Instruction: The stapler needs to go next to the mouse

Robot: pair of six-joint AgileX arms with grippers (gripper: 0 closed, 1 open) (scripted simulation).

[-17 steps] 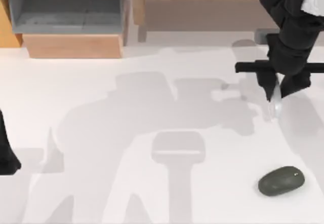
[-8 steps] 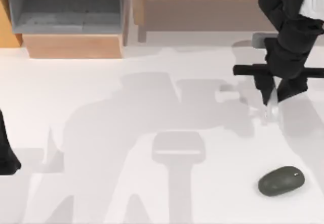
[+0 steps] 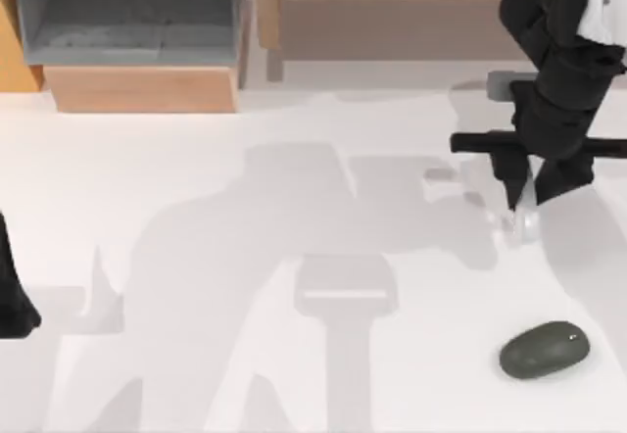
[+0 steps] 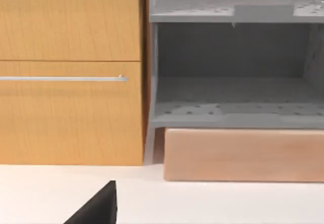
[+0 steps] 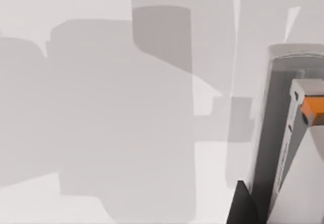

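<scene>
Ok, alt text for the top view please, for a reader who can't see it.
The right arm's tool reaches down over the white table at the top view's right, with a pale stapler partly hidden beneath it. A dark grey mouse lies nearer the front edge, apart from it. The left arm sits at the left edge.

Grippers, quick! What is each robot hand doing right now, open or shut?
Left gripper: parked at the table's left edge; cannot be told.
Right gripper: far right side, shut on the pale grey and white stapler with an orange part.
</scene>
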